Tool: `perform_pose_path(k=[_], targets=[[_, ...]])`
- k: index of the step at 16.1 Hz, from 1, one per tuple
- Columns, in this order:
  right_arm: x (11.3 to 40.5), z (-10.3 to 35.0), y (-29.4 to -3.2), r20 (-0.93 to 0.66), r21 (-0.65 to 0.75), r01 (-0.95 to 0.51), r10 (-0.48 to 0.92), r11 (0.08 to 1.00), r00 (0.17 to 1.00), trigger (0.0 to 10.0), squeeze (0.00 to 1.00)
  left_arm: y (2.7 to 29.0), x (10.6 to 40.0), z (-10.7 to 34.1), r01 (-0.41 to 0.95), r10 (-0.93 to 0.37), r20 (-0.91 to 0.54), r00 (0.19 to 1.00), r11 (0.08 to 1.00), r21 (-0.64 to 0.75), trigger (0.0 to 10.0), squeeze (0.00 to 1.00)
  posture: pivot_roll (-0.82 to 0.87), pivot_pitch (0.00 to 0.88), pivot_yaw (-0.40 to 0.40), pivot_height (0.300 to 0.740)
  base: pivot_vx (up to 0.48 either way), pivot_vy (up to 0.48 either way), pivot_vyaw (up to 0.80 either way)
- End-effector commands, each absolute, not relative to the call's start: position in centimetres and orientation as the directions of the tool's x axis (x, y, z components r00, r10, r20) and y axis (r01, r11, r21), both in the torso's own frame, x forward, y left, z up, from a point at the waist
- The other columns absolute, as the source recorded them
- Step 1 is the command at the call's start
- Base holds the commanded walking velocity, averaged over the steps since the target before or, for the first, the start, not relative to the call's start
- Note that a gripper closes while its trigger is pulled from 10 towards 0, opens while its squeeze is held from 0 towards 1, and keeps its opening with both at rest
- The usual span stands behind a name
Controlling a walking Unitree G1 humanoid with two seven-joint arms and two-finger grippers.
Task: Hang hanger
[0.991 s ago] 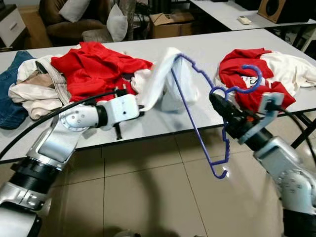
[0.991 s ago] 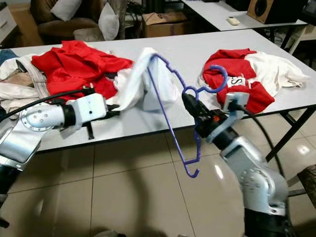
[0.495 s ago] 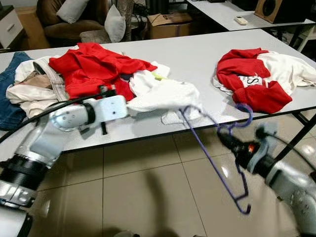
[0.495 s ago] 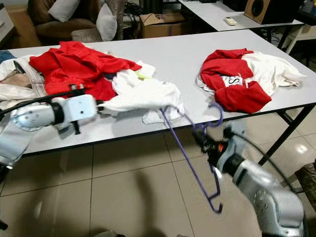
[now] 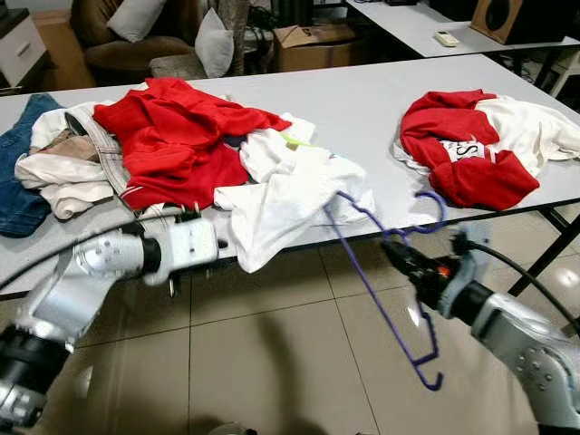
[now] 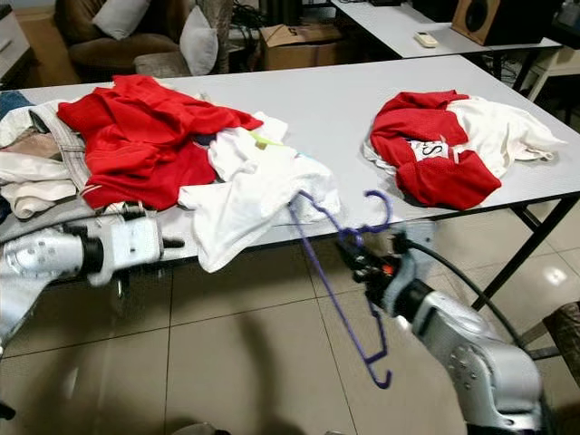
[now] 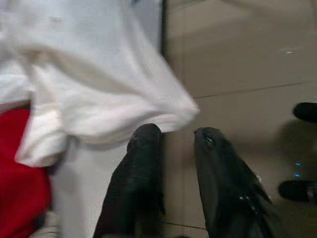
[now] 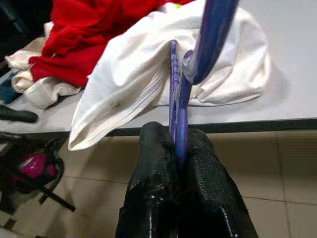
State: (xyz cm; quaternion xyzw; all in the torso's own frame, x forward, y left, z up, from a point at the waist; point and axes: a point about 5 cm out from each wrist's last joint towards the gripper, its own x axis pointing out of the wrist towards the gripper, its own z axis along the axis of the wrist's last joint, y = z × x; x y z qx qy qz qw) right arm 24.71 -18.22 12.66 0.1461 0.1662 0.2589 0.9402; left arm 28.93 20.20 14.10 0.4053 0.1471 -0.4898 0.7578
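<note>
The left gripper [image 7: 171, 148] has let go of the white shirt [image 5: 290, 195]. Half a second ago it held the shirt's edge stretched out over the table; now its two black fingers [image 7: 143, 163] stand apart with nothing between them, and the arm has pulled back to the table [image 5: 362, 100] edge. The shirt has dropped and now lies slumped on the table, with one corner hanging over the front edge.

The right gripper [image 6: 349, 254] is clamped tight on the hanger [image 5: 381, 281], pinching its thin neck just under the hook (the right wrist view shows the purple wire squeezed between both fingers). A second ago the hanger was held up high with the shirt draped over it like a tent. Now it is much lower, out in front of the table and over the floor.

This looks like a setback. One end of the hanger is still tucked into the shirt, but the shirt is not sitting on it properly, and the rest of the hanger sticks out bare. My guess is the robot will need to take hold of the shirt again.

The hanger is thin purple wire, with little notches along one side. Its hook points up, and its far end dips down toward the floor tiles.
</note>
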Motion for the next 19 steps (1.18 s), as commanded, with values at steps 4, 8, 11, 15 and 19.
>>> perform_pose_path(k=[4,8,11,15,19], targets=[[24.8,13.5,-17.6,-0.2,0.353,-0.483,0.569,0.801,0.798,10.0,0.0,20.5,29.8,16.1,0.819,-0.69,-0.467,0.553,0.349,0.454,10.0,1.0,-0.14,0.0,0.017,0.74,0.0,0.0,0.0],[24.7,13.8,-17.6,-0.185,0.362,-0.488,0.574,0.794,0.798,10.0,0.0,16.5,31.7,15.5,0.77,-0.705,-0.336,0.624,0.482,0.418,10.0,1.0,-0.14,0.0,0.019,0.74,0.0,0.0,0.0],[24.6,14.0,-17.7,-0.172,0.36,-0.489,0.572,0.794,0.802,10.0,0.0,15.4,31.8,12.7,0.763,-0.637,-0.425,0.643,0.483,0.43,10.0,0.0,-0.16,0.0,0.032,0.74,0.0,0.0,0.0],[24.3,14.2,-17.7,-0.165,0.359,-0.494,0.575,0.792,0.801,10.0,0.0,16.2,32.7,11.4,0.666,-0.497,-0.446,0.745,0.52,0.535,6.1,0.0,-0.16,0.0,0.031,0.74,0.0,0.0,0.0],[24.5,14.4,-17.6,-0.162,0.357,-0.496,0.575,0.792,0.802,10.0,0.0,16.1,33.0,10.7,0.638,-0.452,-0.452,0.77,0.515,0.572,1.3,0.0,-0.16,0.0,0.027,0.74,0.0,0.0,0.0]])
